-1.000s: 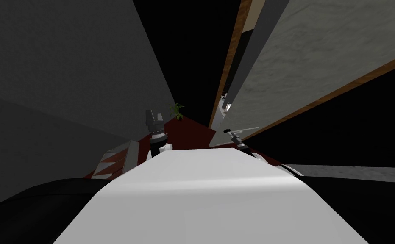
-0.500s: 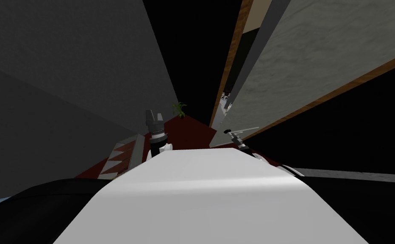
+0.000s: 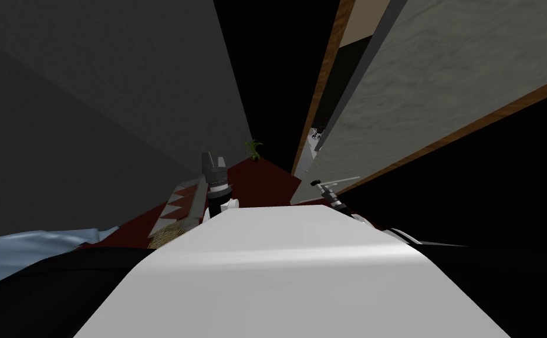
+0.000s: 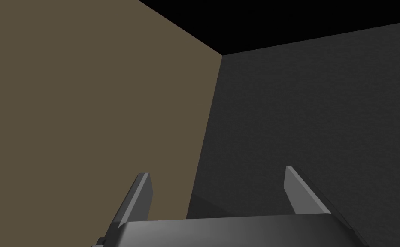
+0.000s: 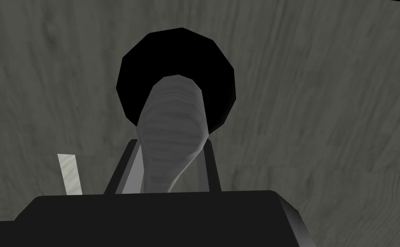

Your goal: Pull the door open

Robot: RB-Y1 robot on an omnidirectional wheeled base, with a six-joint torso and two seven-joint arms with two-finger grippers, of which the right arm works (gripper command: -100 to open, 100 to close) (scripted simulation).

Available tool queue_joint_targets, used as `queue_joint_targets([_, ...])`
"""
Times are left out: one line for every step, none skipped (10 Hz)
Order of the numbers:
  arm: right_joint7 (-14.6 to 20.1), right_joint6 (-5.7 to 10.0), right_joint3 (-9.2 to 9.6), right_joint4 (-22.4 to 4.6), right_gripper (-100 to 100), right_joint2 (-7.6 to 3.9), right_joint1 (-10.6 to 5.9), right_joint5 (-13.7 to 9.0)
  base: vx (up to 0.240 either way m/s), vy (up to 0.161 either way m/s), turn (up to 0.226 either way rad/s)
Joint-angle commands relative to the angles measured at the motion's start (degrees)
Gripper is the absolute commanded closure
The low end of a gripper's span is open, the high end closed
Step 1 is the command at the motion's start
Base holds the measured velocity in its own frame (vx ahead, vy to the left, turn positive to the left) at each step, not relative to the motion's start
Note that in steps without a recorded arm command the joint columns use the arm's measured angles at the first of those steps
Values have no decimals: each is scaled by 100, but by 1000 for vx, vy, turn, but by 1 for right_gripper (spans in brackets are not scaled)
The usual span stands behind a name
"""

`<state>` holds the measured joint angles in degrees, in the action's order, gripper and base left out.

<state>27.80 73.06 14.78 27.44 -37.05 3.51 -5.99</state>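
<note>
Pinching the rounded, ridged door handle (image 5: 173,128) is the right hand (image 5: 168,148); left hand (image 4: 216,172) spread.

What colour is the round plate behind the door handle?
Black; the round plate shows best in the right wrist view, behind the grey handle.

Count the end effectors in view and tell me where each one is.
2. The left end effector is open over the dark red floor; the right end effector is shut on the grey door handle.
</note>
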Motion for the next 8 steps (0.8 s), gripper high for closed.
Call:
queue_joint_targets([-15,46,-26,17,100,-52,52,-30,-214,-102,183])
queue_joint_targets([-12,79,-23,-6,100,-60,59,-35,-188,-103,120])
queue_joint_targets([-9,112,-20,-29,100,-69,65,-39,-168,-67,117])
queue_joint_targets([-9,112,-20,-29,100,-69,65,-39,-113,-33,32])
queue_joint_targets([-9,63,9,47,100,-33,103,-22,-42,-8,-2])
queue_joint_targets([-1,133,22,-34,100,-33,97,-26,-123,-69,156])
queue_joint_targets([0,146,23,-46,100,-35,96,-28,-189,-86,172])
queue_joint_targets([3,176,26,-73,100,-41,95,-34,-184,-58,163])
